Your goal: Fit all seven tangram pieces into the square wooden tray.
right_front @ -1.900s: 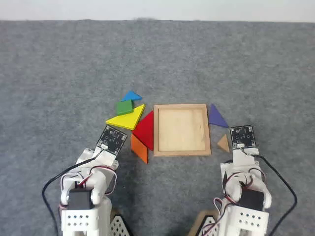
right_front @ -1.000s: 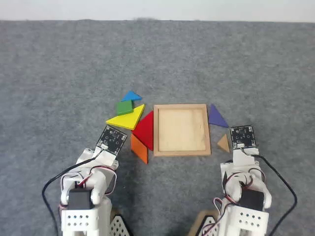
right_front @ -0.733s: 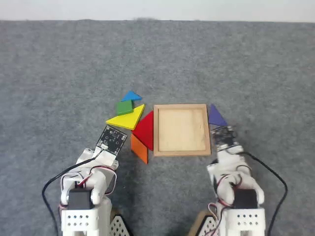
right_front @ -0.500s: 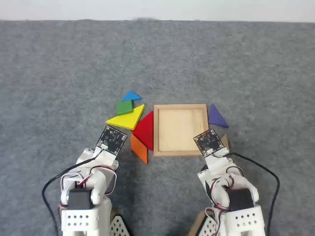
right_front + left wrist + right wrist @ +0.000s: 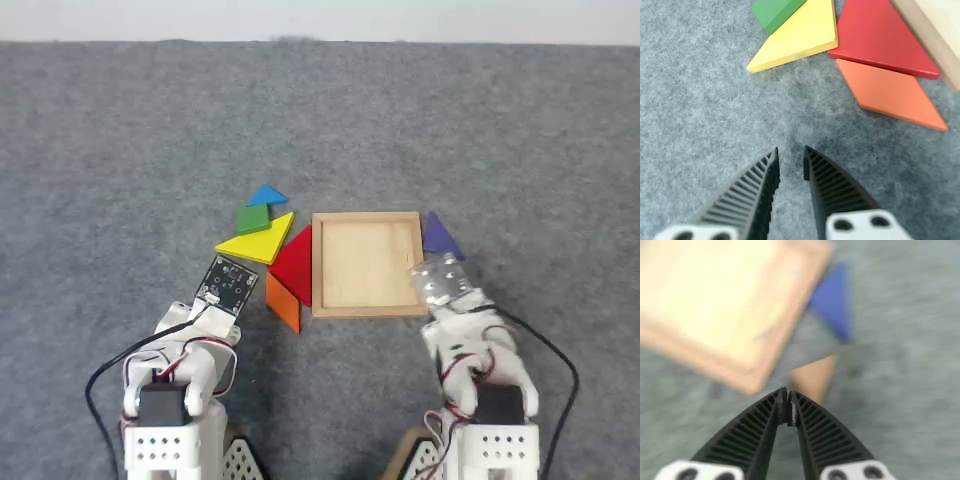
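Lying empty on the grey felt mat [image 5: 150, 130], the square wooden tray [image 5: 366, 216] is facing open felt beyond its far edge. The large red triangle [image 5: 295, 265] is touching its left rim, with the yellow triangle [image 5: 260, 241], orange parallelogram [image 5: 283, 301], green square [image 5: 253, 218] and blue triangle [image 5: 266, 195] clustering alongside, and the purple triangle [image 5: 438, 234] is sitting by its right corner. The right gripper [image 5: 788, 395], pressed together, is hovering over a small tan triangle [image 5: 812, 376], partly hiding it. The left gripper [image 5: 791, 152], slightly parted, is hanging over bare felt.

Tally on the bench [image 5: 120, 150]
One square wooden tray [image 5: 368, 215]. Five triangles: blue triangle [image 5: 266, 195], yellow triangle [image 5: 262, 241], red triangle [image 5: 296, 266], purple triangle [image 5: 438, 236], tan triangle [image 5: 812, 377]. One green square [image 5: 253, 218]. One orange parallelogram [image 5: 283, 301]. Two: left pincer [image 5: 791, 150], right pincer [image 5: 789, 392].
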You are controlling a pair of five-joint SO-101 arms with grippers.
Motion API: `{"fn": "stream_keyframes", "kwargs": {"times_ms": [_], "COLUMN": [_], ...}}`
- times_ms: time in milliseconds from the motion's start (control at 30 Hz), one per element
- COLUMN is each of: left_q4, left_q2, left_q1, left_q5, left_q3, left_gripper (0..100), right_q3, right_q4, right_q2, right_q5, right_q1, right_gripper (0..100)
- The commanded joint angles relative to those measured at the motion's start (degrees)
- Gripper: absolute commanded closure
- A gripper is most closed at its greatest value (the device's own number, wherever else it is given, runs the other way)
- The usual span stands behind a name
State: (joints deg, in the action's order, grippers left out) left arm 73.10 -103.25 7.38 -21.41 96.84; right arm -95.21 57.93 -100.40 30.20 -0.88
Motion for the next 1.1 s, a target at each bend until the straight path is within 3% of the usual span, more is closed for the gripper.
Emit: {"fn": "stream_keyframes", "kwargs": {"times_ms": [0, 233, 533, 600, 800, 1067], "left_q4": [0.18, 0.18, 0.18, 0.18, 0.18, 0.18], "left_q2": [-0.88, -0.88, -0.88, -0.88, -0.88, -0.88], "left_q1": [0.44, 0.44, 0.44, 0.44, 0.44, 0.44], "left_q5": [0.0, 0.0, 0.0, 0.0, 0.0, 0.0], "left_q3": [-0.4, -0.4, -0.4, -0.4, -0.4, -0.4], "left_gripper": [92, 92, 92, 92, 92, 92], "right_q3": [8.97, 24.53, 47.12, 50.2, 49.23, 39.56], "right_q4": [-2.77, 4.26, 5.23, 6.81, 7.25, 6.29], "right_q2": [-0.57, 5.76, 42.24, 47.43, 50.68, 42.59], "right_q5": [0.09, -0.97, -1.67, -5.1, -16.26, -14.07], "right_q1": [8.04, 6.02, 1.45, 0.04, -3.82, -3.38], "right_gripper": [99.1, 99.0, 99.1, 99.1, 99.1, 99.0]}}
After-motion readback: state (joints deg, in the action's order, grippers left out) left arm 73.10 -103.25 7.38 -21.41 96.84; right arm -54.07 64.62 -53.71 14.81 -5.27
